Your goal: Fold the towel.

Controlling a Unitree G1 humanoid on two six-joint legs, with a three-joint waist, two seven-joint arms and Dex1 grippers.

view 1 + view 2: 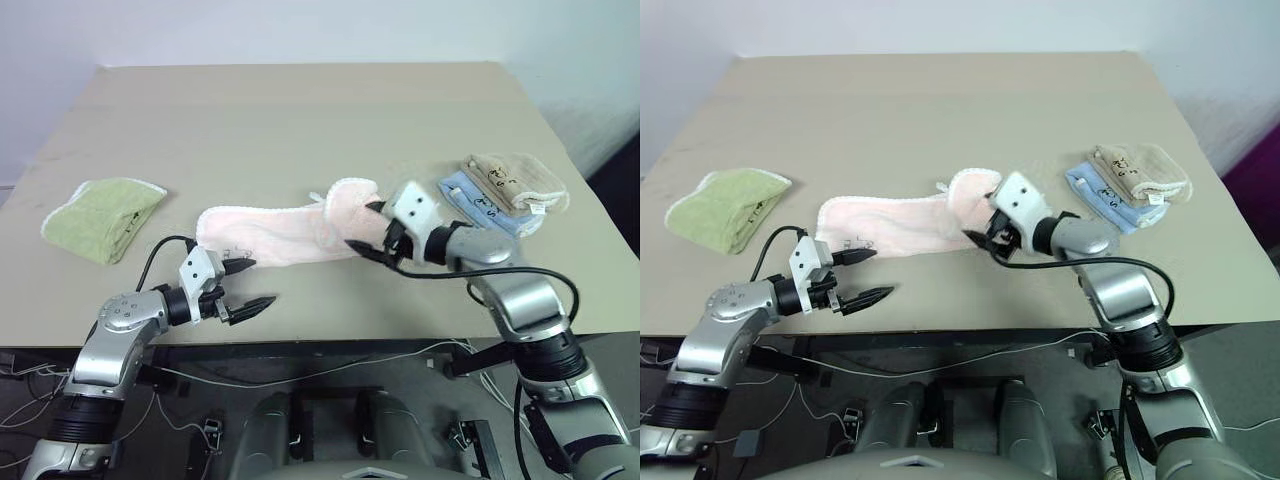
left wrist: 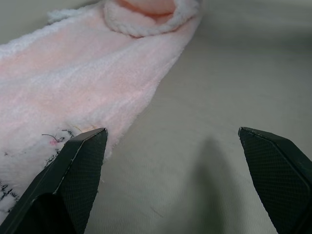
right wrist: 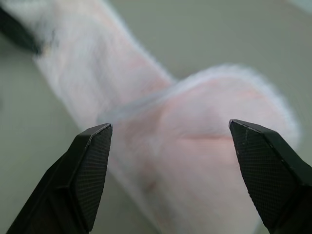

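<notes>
The pale pink towel [image 1: 265, 235] lies as a long strip across the front middle of the table [image 1: 300, 120]. Its right end [image 1: 345, 200] is bunched up and curled over onto itself. My right gripper [image 1: 366, 226] hovers just above that curled end, open, with nothing between its fingers [image 3: 92, 165]; in the right wrist view the towel [image 3: 195, 146] lies beyond them. My left gripper [image 1: 253, 284] is open near the table's front edge, just in front of the towel's left end. In the left wrist view one of its fingers [image 2: 78, 165] stands beside the towel's edge [image 2: 73, 73].
A folded light green towel [image 1: 105, 215] lies at the left. At the right a folded beige cloth [image 1: 515, 178] rests on a light blue one [image 1: 465, 195]. The table's front edge [image 1: 350, 340] runs just behind my arms, with cables hanging below it.
</notes>
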